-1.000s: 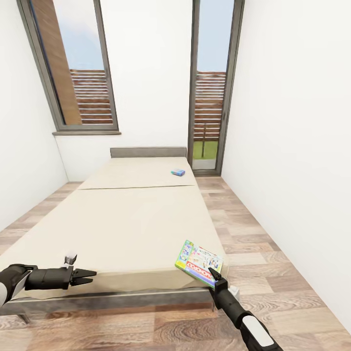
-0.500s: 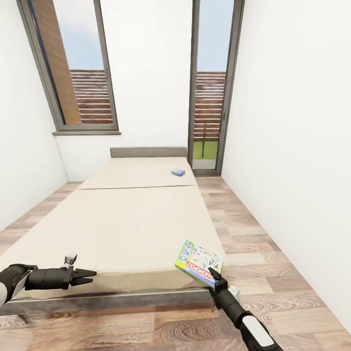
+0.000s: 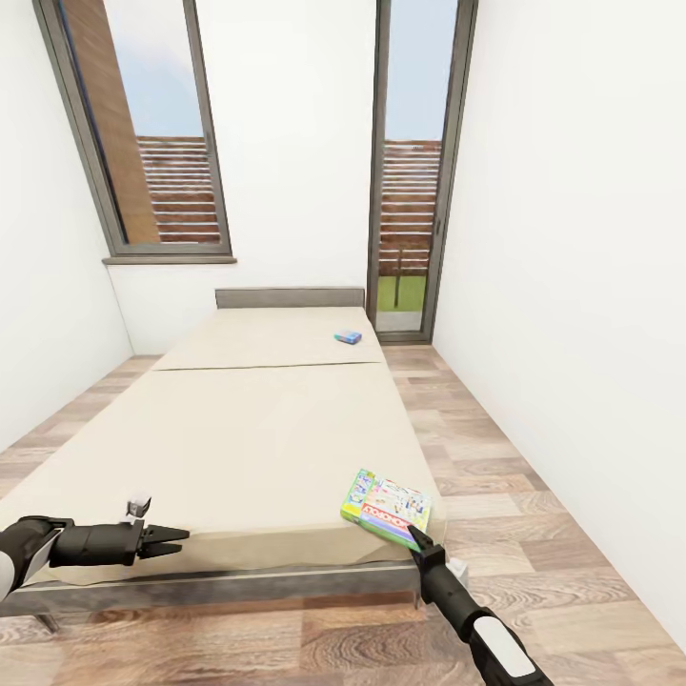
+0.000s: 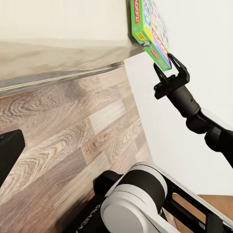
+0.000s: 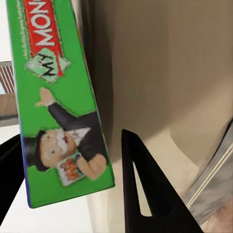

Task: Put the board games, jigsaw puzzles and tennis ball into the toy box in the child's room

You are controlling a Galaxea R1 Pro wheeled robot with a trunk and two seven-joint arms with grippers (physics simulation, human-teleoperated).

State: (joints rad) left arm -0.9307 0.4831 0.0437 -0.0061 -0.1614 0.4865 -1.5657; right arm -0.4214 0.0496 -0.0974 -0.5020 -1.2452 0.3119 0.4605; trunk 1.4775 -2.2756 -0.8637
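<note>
Two board games lie on the beige bed (image 3: 238, 429). A green box printed with a top-hatted man and red lettering (image 3: 386, 508) rests at the bed's near right corner. A small blue box (image 3: 348, 336) sits far off near the grey headboard. My right gripper (image 3: 416, 539) is at the green box's near corner. In the right wrist view the box edge (image 5: 58, 121) lies between the spread fingers (image 5: 141, 189), with a gap beside it. The left wrist view shows the same gripper (image 4: 171, 68) straddling that corner (image 4: 154, 39). My left gripper (image 3: 171, 540) hovers open over the bed's near left edge, holding nothing.
Wood-plank floor (image 3: 534, 495) runs along the bed's right side up to a white wall. Two tall windows (image 3: 414, 171) stand behind the headboard. The grey bed frame (image 3: 238, 583) crosses just in front of both arms. My own body shows in the left wrist view.
The green box's near end has shifted slightly up and toward the bed's middle. My right gripper stays at its corner. The left arm has not moved.
</note>
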